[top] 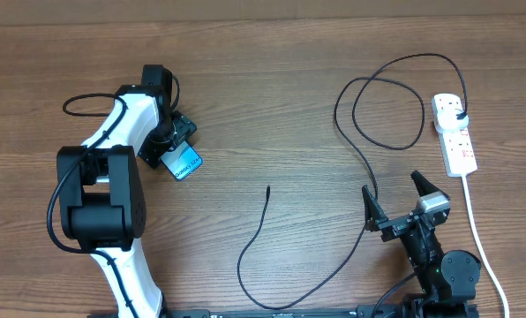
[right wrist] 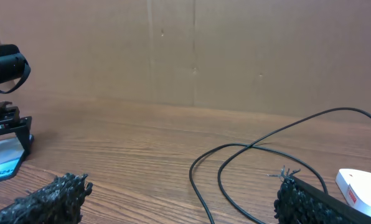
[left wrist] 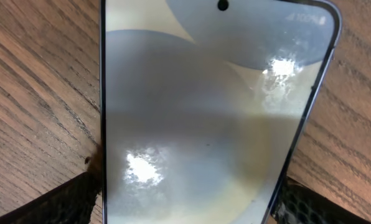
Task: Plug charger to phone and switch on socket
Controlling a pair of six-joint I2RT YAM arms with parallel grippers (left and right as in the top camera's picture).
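Observation:
The phone [top: 186, 164] lies at the left of the table, its cyan end showing past my left gripper [top: 176, 150]. From the left wrist, the phone [left wrist: 210, 124] fills the view between my two fingers [left wrist: 67, 202], which sit against its long edges with no gap showing. The charger [top: 366, 172] is a thin black cable; its plug [top: 458, 115] sits in the white socket [top: 457, 146] at the right, and its free tip [top: 269, 188] lies mid-table. My right gripper [top: 391, 187] stands open and empty beside the cable. In the right wrist view the cable [right wrist: 201, 180] loops between its fingers.
The socket's white cord [top: 475, 221] runs down past my right arm to the front edge. The socket's end [right wrist: 360, 186] shows at the right wrist view's far right. A brown board wall [right wrist: 192, 50] stands behind the table.

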